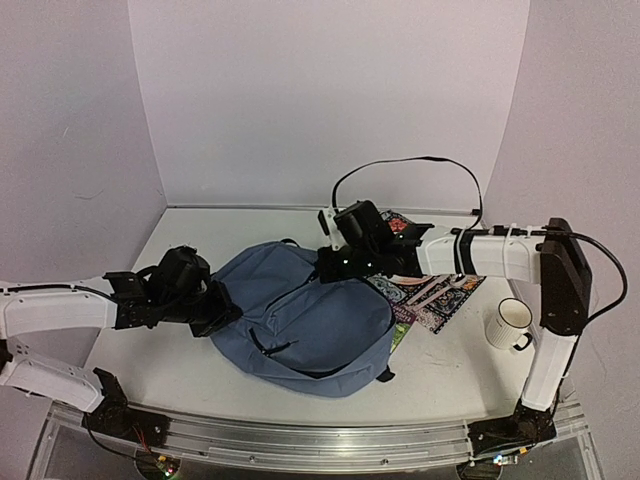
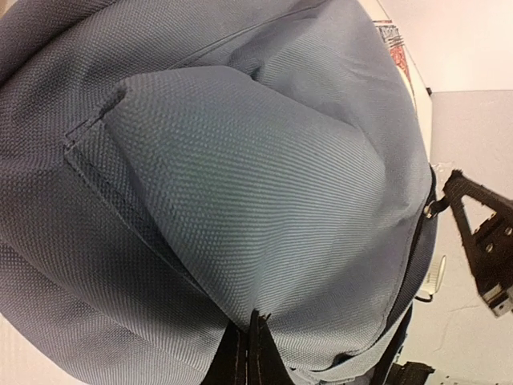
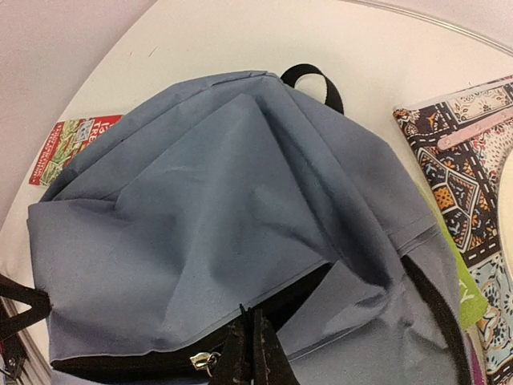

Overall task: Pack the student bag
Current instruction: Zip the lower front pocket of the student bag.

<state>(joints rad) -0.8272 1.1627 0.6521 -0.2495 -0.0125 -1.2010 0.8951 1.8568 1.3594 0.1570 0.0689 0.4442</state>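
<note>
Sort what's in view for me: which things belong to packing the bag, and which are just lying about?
Belongs to the job: student bag; left claw and right claw, both shut on its fabric; patterned placemat, green item and red booklet by it, probably meant to go in.
Lying about: white mug, probably.

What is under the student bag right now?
A red booklet and a green sheet poke out from beneath the student bag, with a patterned placemat at its edge. How far they run underneath, and anything else there, is covered by fabric.
</note>
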